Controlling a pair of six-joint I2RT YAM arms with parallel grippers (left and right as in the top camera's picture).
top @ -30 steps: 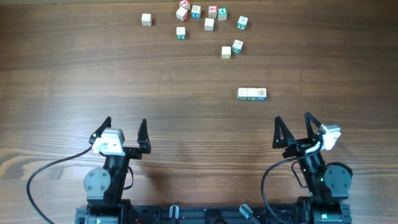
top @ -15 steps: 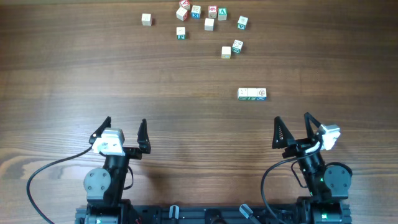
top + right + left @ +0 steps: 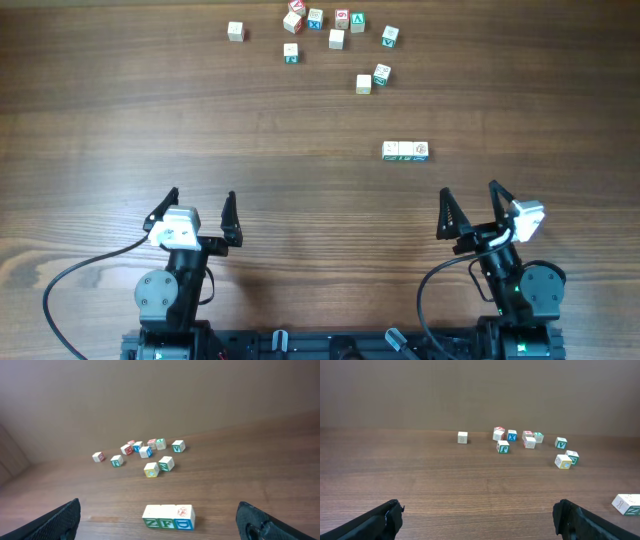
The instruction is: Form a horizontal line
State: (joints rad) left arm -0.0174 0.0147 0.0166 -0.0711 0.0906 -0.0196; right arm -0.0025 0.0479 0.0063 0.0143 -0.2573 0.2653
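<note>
The horizontal line [image 3: 405,151] is a row of three pale letter cubes touching side to side, right of the table's middle. In the right wrist view the horizontal line [image 3: 168,516] shows green and blue letters on its front. My right gripper [image 3: 468,210] stands open at the near right, a little short of the row, with nothing between its fingers. At the near left my left gripper [image 3: 201,212] is open and empty too. The left wrist view catches only the row's end cube [image 3: 626,504] at its right edge.
Several loose letter cubes lie scattered at the far edge, around one cube [image 3: 336,39], with a lone cube [image 3: 235,32] to the left and a pair [image 3: 373,79] nearer the row. Both arm bases sit at the table's front edge.
</note>
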